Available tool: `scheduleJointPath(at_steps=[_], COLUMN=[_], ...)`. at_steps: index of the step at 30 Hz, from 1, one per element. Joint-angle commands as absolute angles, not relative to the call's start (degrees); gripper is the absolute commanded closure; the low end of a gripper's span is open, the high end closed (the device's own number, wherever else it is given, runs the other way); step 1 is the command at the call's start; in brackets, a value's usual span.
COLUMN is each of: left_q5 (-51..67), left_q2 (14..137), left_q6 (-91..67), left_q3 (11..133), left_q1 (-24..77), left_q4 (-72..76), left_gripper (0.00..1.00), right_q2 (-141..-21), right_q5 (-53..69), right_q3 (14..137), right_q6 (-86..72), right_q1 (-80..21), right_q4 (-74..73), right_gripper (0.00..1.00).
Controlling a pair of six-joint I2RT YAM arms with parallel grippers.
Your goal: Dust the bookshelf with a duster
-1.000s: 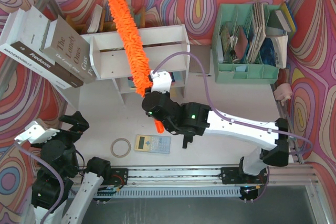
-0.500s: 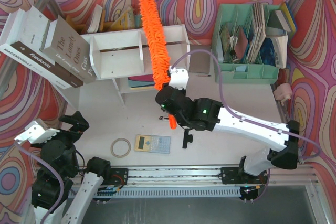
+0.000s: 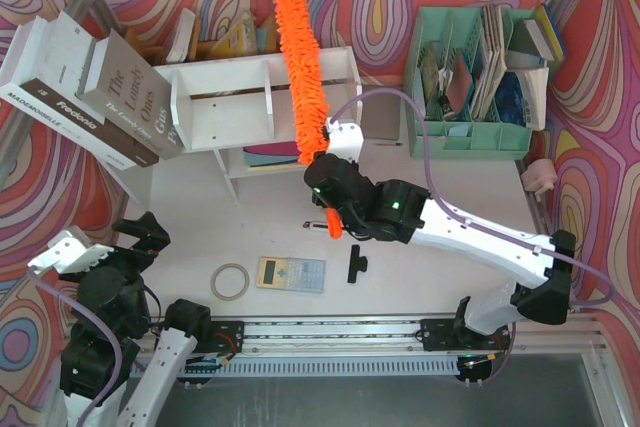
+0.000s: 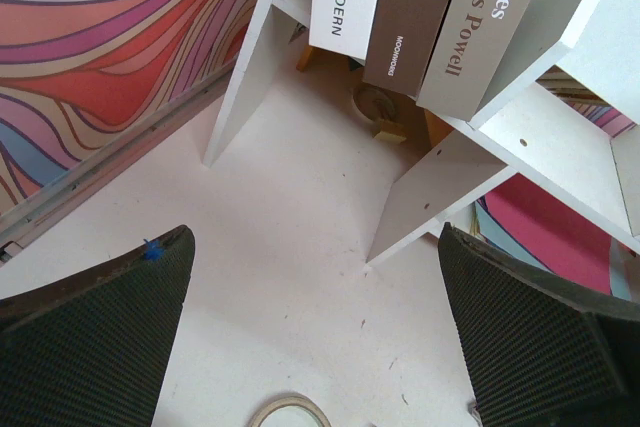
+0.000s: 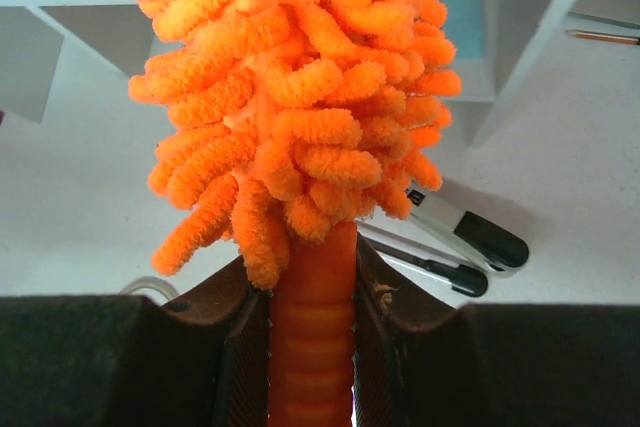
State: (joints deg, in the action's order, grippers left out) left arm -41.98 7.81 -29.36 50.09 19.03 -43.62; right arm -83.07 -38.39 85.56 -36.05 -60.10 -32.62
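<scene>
The white bookshelf [image 3: 225, 95] stands at the back centre, coloured folders beneath it; its legs and panels show in the left wrist view [image 4: 520, 127]. The orange fluffy duster [image 3: 303, 67] is held up above the shelf's right part, tip past the back edge. My right gripper [image 3: 325, 172] is shut on the duster's orange handle, seen close in the right wrist view [image 5: 312, 307] with the fluffy head [image 5: 300, 97] above it. My left gripper [image 3: 100, 252] is open and empty at the near left, its fingers [image 4: 90, 337] wide apart over bare table.
Large books [image 3: 90, 92] lean at the shelf's left. A mint-green organizer [image 3: 480, 77] stands back right. A tape ring [image 3: 230, 281], a calculator [image 3: 291, 274] and a small black part [image 3: 355, 265] lie near the front. A stapler [image 5: 470, 232] and pen lie under the duster.
My right gripper has swept the duster rightward above the shelf top, from its middle to its right part. The left arm has not moved.
</scene>
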Motion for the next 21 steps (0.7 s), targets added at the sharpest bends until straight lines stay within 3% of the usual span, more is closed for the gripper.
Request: scheduleJointPath(at_steps=[1, 13, 21], left_q5=[-41.6, -41.6, -41.7], left_q2=[7.4, 7.5, 7.3], left_q6=[-29.3, -29.3, -29.2], left_q3=[49.4, 49.4, 49.4], left_q1=[19.1, 18.9, 19.0], left_q4=[-43.5, -43.5, -43.6], left_gripper=[0.01, 0.01, 0.02], right_q2=[-85.3, -89.2, -87.1], right_q5=[-34.0, -25.8, -33.4], right_q3=[90.0, 91.3, 90.9], right_q6=[-32.9, -33.1, -35.8], right_q1=[-60.3, -60.6, -60.0], right_q4=[-27.9, -25.6, -30.0], right_gripper=[1.0, 1.0, 1.0])
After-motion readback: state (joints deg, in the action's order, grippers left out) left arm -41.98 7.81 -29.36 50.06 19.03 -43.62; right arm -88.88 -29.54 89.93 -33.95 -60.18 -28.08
